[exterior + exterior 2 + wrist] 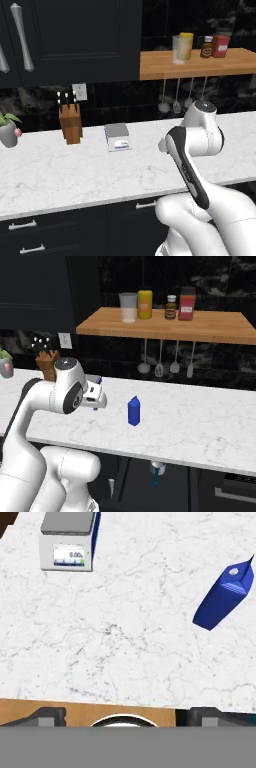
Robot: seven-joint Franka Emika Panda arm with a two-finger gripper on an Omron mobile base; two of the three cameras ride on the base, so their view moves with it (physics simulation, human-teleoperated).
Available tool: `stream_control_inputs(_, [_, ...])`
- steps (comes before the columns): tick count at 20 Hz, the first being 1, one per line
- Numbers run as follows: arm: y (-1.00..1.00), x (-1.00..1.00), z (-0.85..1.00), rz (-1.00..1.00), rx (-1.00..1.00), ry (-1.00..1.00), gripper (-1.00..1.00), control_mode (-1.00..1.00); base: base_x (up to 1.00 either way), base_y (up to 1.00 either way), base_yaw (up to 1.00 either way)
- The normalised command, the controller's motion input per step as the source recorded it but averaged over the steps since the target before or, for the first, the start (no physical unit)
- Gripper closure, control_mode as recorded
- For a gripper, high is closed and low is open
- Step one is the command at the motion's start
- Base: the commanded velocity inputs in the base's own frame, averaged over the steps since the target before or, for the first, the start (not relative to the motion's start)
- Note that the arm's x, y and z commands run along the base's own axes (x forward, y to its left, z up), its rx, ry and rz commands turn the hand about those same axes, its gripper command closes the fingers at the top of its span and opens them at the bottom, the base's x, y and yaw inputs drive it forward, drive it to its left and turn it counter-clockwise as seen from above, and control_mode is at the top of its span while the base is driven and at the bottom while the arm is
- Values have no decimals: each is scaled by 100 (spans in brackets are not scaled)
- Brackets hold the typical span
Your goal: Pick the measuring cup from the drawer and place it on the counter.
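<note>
Gripper point(122, 718) is above the front edge of the counter point(125, 642), looking down at it. Both dark fingertips point(47, 716) sit spread wide at the bottom of the hand view, so it's open and not holding anything. Between them there's a round pale rim with a dark inside, part of my own base, on the brown wooden floor of the room. It's cut off by the frame.

Counter is white marble with thin grey veins, smooth and flat. On it: a boxy grey scale point(67, 542) with a little display, and a blue bottle point(222, 597), carton-shaped with a slanted top. They're well apart.

Further back there's a wooden knife block point(70, 125) and a plank shelf point(165, 326) with jars, ladles hanging under it.
</note>
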Motion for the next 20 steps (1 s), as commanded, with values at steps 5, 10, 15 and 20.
stream_control_inputs(5, [0,0,0,0,0,0,-100,100,-5,4,-15])
stream_control_inputs(10, [0,0,0,0,0,0,-100,100,-14,24,-22])
stream_control_inputs(15, [0,0,0,0,0,0,-100,100,-19,39,-26])
stream_control_inputs(20, [0,0,0,0,0,0,-100,100,-38,34,-33])
